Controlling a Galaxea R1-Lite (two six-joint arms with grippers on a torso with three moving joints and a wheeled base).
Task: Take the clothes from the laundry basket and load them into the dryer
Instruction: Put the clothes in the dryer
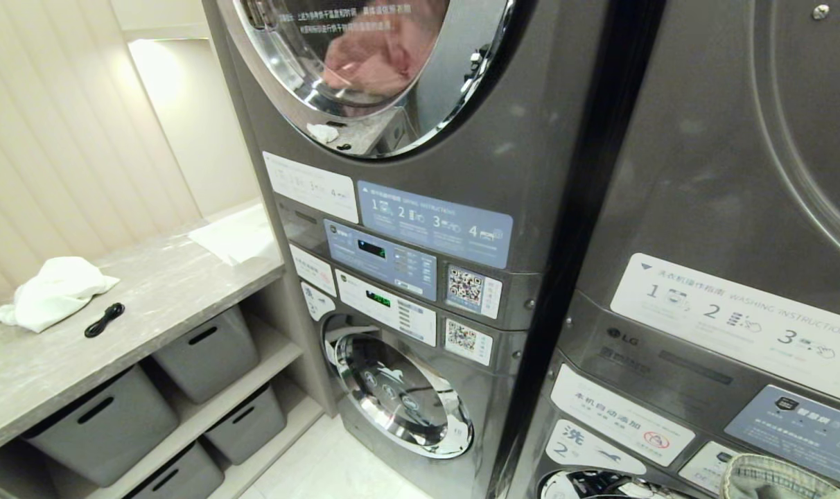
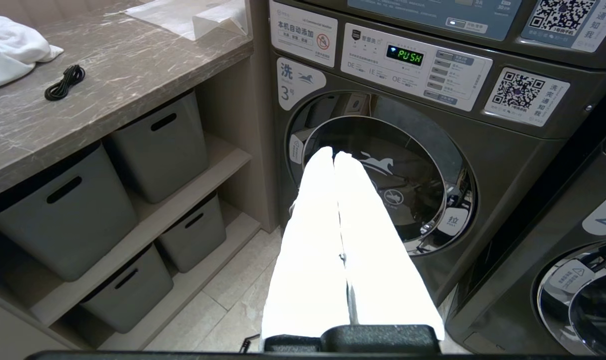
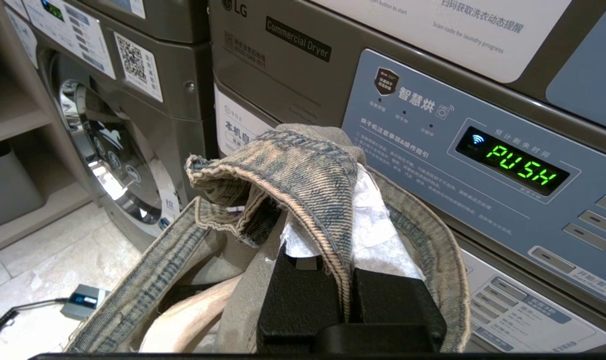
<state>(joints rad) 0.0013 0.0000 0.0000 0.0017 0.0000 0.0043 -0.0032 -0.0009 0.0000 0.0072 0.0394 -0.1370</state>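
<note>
A: Starting with the head view: the upper dryer (image 1: 364, 69) stands shut and something pink (image 1: 385, 48) shows on the glass, so I cannot judge whether part of the load is already in. At the bottom right corner a scrap of denim garment (image 1: 780, 479) pokes into frame. No laundry basket shows anywhere.

B: And the table (image 1: 150, 291)?

A: A white cloth (image 1: 53, 290) and a coiled black cable (image 1: 105, 319) lie on it, apart from each other.

B: Moving to the left wrist view?

A: The left hand (image 2: 334, 156) is clenched on nothing, fingers pressed together, pointing at the lower washer door (image 2: 388, 185).

B: And the right wrist view?

A: Only here is the grip plain: the right hand (image 3: 350, 280) is clamped on the denim garment (image 3: 303, 170), held just before the neighbouring machine's control panel (image 3: 483, 165), which reads PUSH. That piece is not yet loaded; it has to go up to the drum.
</note>
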